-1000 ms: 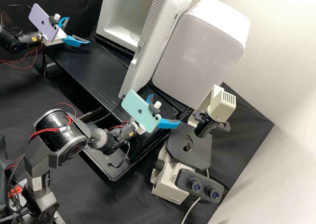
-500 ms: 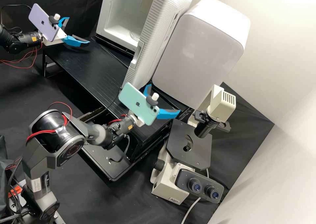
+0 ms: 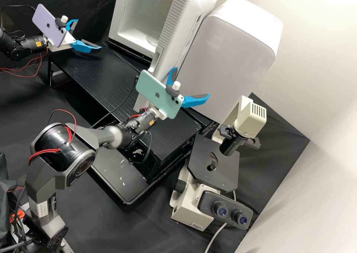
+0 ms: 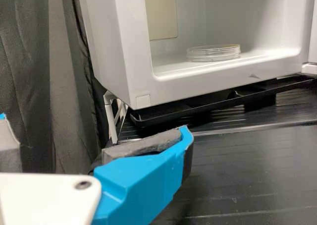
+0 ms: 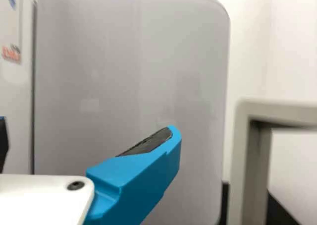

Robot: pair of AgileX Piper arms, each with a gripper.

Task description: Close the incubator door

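Note:
The white incubator (image 3: 122, 37) stands with its ribbed door (image 3: 182, 26) swung wide. My left gripper (image 3: 89, 34) is open in front of the cavity, over the stand's far left part. In the left wrist view, past my left gripper (image 4: 94, 131), a clear dish (image 4: 213, 53) sits on the incubator (image 4: 116, 51) floor. My right gripper (image 3: 192, 82), open with nothing between its fingers, is at the door's lower front end, partly hiding it. In the right wrist view my right gripper (image 5: 88, 128) faces a grey panel, the door (image 5: 15, 86) at one side.
A white cabinet with a grey front (image 3: 227, 59) stands right beside the door. The microscope (image 3: 214, 160) is to the right of the near arm. A black slatted stand (image 3: 96, 74) lies under the incubator, and a dark cable (image 3: 126, 100) hangs behind the near arm.
My right gripper has risen in the high view from the stand's front edge to the door's lower end, staying open. My left arm has kept still, and so has the door.

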